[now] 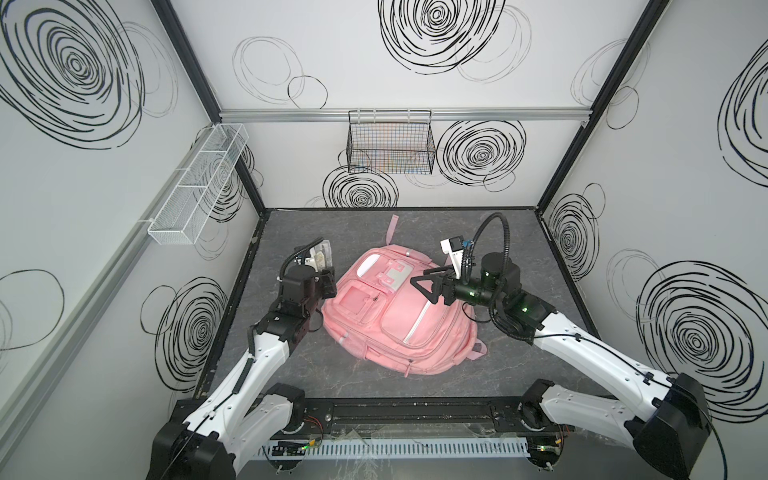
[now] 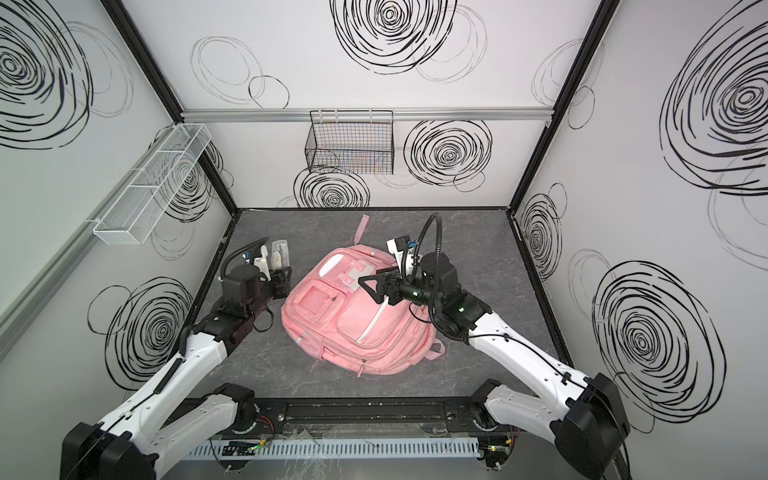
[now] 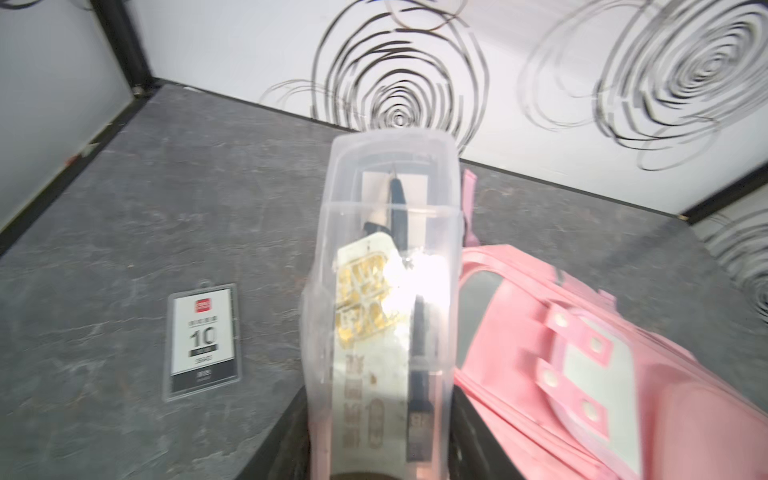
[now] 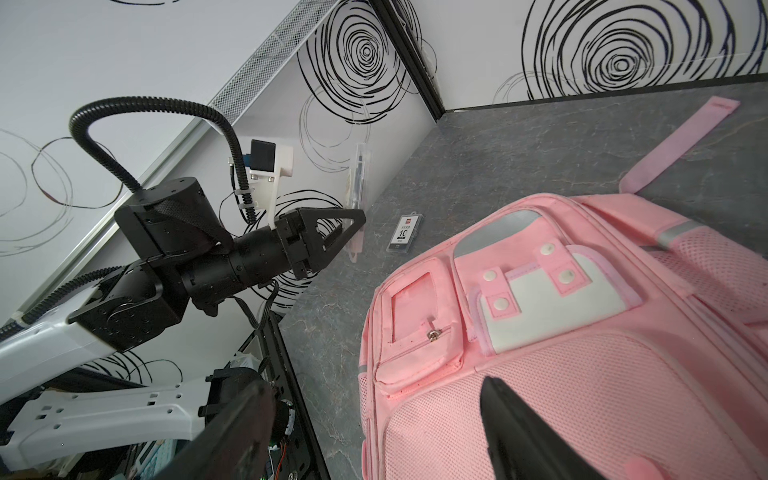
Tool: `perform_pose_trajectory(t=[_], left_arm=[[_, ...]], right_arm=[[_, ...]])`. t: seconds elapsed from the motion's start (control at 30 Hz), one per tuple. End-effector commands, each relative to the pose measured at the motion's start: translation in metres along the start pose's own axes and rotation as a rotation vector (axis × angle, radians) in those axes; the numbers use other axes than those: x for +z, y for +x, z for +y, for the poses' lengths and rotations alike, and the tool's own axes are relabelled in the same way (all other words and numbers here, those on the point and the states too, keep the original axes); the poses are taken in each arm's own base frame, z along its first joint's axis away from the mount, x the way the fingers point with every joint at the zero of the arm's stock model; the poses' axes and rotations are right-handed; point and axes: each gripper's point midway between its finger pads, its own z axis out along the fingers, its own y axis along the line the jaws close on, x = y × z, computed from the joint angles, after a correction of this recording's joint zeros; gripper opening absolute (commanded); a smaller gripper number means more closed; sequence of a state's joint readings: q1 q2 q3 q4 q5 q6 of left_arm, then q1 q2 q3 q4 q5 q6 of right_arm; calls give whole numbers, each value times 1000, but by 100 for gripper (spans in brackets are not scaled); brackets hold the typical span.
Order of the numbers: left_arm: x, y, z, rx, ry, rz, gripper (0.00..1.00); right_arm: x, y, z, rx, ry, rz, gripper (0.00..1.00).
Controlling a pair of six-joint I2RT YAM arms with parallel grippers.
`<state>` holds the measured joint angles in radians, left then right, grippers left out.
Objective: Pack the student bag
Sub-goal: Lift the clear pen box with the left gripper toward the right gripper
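Early in the packing, by the look of things. Nothing seen inside the large soft pink fabric backpack so far: flat on the dark grey marbled desk, about mid-desk, front face up, top end toward the back wall, one pink strap trailing out beyond that end. Every visible pocket apparently zipped or flapped shut, so most likely an opening to be made first.

Clamped in the left pincer, raised just beside the backpack's left edge: a clear oblong plastic pencil case, end-up, with dark pens and a cream gold-printed card inside. Not yet stowed. Also left out: a small flat clear-cased pack with a white label marked 10, on the desk off the backpack's left side, beyond the case.

Over the backpack's upper front: the right pincer, jaws wide apart and empty; contact with the fabric impossible to tell.

As to looks: padded, slightly plump, mesh-textured on the big front pocket, with a white snap-flap panel, a window pocket with a small metal zip pull, and grey reflective strips.
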<state>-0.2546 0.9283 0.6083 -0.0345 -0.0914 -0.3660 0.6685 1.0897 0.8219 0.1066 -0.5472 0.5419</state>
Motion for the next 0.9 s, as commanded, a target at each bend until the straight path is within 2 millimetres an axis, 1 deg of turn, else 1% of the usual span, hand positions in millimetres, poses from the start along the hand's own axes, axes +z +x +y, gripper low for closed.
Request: perform_pose_trajectory(t=[0.0,0.07,0.17,0.27,0.4,0.57,0.63,0.77,0.87], left_arm=[[-12,-18,-43,24,196,-84,44],[-19,-18,-60,33,273,-90,44],[-29,-20,-80,43,366,-104,43],[-42,-22,-97,53,444,-127,43],[-57,-26,-114,50,541,-157,43],[-71,-28,-126,53,620,-175,44],[-75,-28,-128,58,636,-185,44],[-81,-29,-130,65,653,-196,44],[-84,-29,-131,70,657,-198,44]], right_arm=[[-3,-24,19,-68,-32,-86,81],[-3,-27,22,-73,-33,-100,80],[-2,-30,27,-82,-41,-119,79],[-1,-33,37,-94,-65,-138,79],[-1,-34,51,-115,-90,-158,79],[-1,-37,65,-147,-103,-191,76],[1,-36,66,-149,-89,-200,75],[12,-36,65,-139,-58,-189,70],[23,-35,67,-142,-35,-178,69]])
